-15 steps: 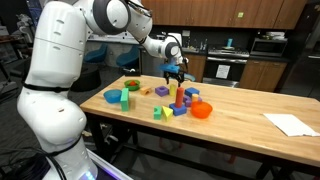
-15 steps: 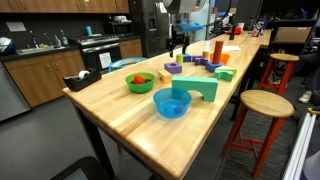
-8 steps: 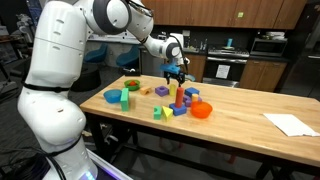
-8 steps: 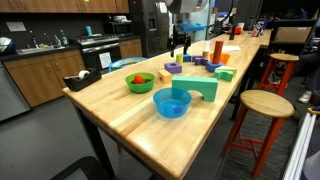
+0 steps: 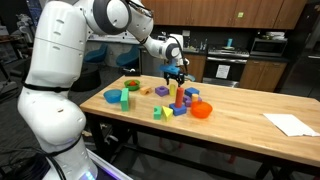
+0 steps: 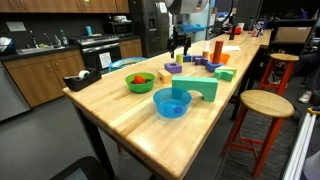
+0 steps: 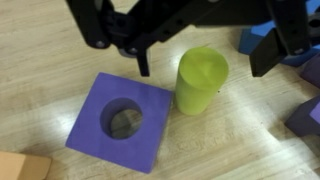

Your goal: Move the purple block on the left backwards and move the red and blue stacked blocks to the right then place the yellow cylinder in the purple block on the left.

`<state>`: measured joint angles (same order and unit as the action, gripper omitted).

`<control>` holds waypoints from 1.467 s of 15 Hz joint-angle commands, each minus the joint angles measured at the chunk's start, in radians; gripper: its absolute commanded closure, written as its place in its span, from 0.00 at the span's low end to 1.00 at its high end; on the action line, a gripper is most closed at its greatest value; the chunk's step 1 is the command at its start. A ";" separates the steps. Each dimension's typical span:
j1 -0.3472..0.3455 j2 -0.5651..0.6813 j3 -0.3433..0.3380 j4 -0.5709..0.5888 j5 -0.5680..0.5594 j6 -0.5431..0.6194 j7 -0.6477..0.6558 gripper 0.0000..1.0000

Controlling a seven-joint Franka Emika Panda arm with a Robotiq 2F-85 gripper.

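In the wrist view the yellow cylinder point(image 7: 201, 80) stands upright on the wooden table, just right of a square purple block point(image 7: 122, 122) with a round hole in its top. My gripper point(image 7: 204, 66) hangs open over the cylinder, one finger on each side, neither touching it. In an exterior view the gripper point(image 5: 175, 72) hovers above the cluster of toy blocks, behind the red and blue stacked blocks point(image 5: 178, 96) and near the purple block point(image 5: 162, 91). From the opposite side the gripper point(image 6: 179, 45) sits above the yellow cylinder.
An orange bowl point(image 5: 202, 110), a green bowl point(image 6: 140, 82), a light-blue bowl point(image 6: 172, 103) and a green arch block point(image 6: 197, 88) share the table. A blue block point(image 7: 262, 38) and another purple one point(image 7: 305, 115) lie close by. White paper point(image 5: 290, 123) lies far off; stools point(image 6: 265, 104) stand alongside.
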<state>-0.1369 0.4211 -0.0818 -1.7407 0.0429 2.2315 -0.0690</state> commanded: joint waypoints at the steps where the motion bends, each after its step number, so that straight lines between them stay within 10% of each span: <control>1: -0.006 -0.022 0.005 -0.026 0.016 -0.001 0.003 0.00; 4: -0.007 -0.023 0.004 -0.032 0.018 0.005 0.003 0.02; 5: -0.006 -0.024 0.003 -0.034 0.015 0.011 0.006 0.26; 14: -0.003 -0.028 -0.004 -0.044 0.009 0.027 0.028 0.82; 22: -0.003 -0.057 -0.011 -0.064 -0.011 0.025 0.020 0.84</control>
<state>-0.1378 0.4129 -0.0870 -1.7658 0.0430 2.2536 -0.0443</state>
